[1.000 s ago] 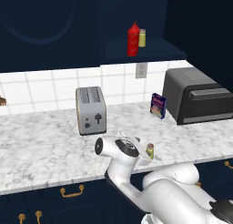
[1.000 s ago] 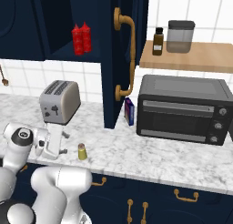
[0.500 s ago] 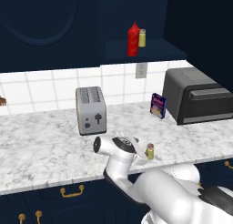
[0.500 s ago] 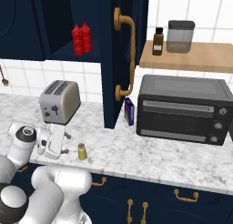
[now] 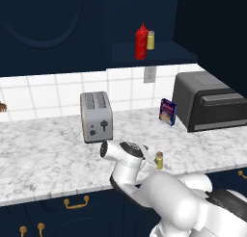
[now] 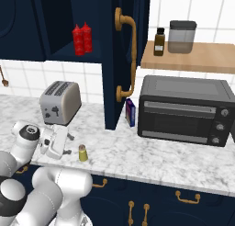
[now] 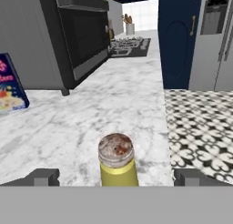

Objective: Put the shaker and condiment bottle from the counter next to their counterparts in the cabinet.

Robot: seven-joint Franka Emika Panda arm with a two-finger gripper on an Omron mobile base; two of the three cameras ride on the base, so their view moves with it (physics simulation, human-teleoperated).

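With jaws spread wide, the gripper (image 6: 69, 144) should advance level until the shaker (image 7: 117, 160) stands centred between the fingertips (image 7: 43, 176), then close gently below its cap.

A grey toaster (image 5: 96, 116), a small purple box (image 5: 167, 111) and a black toaster oven (image 6: 185, 109) stand apart.

Both base cams sit behind me, looking forward-down over the worktop (image 5: 43, 159), sharing the toaster (image 5: 96, 116); my hand cam skims close along it.
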